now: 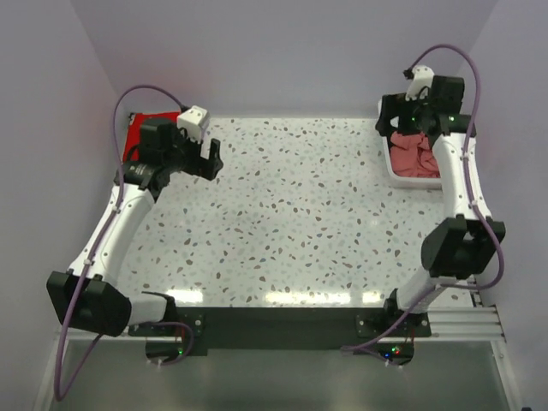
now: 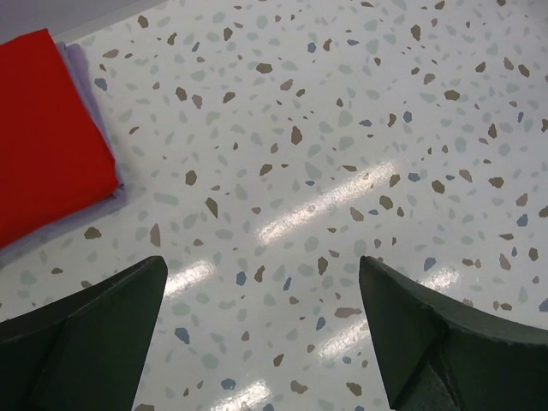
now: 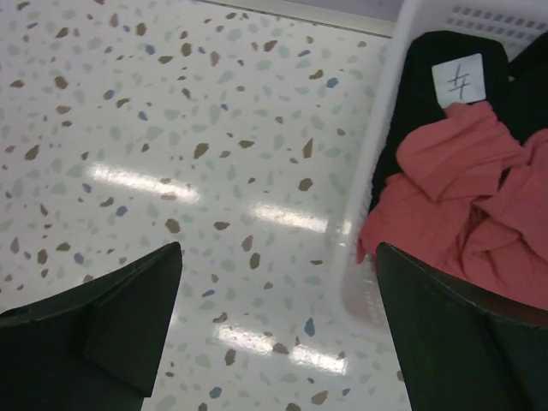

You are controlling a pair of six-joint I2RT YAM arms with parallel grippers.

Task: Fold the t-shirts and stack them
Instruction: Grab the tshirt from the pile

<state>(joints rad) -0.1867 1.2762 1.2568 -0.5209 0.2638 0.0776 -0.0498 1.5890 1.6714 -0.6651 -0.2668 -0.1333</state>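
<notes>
A bright red t-shirt (image 1: pixel 142 134) (image 2: pixel 47 128) lies folded flat at the table's back left corner. My left gripper (image 1: pixel 211 160) (image 2: pixel 261 334) hovers just right of it over bare table, open and holding nothing. The salmon-pink t-shirt (image 1: pixel 416 154) (image 3: pixel 467 188) lies crumpled in the white basket (image 1: pixel 390 168) (image 3: pixel 370 188) at the back right. Under it is a black t-shirt (image 3: pixel 424 103) bearing a white tag (image 3: pixel 458 79). My right gripper (image 1: pixel 413 124) (image 3: pixel 278 325) hangs open and empty over the basket's left rim, one finger above the pink cloth.
A thin lilac layer (image 2: pixel 101 120) shows under the red t-shirt's edge. Lilac walls close the table in at the back and both sides. The speckled tabletop (image 1: pixel 300 205) stretches between the two arms.
</notes>
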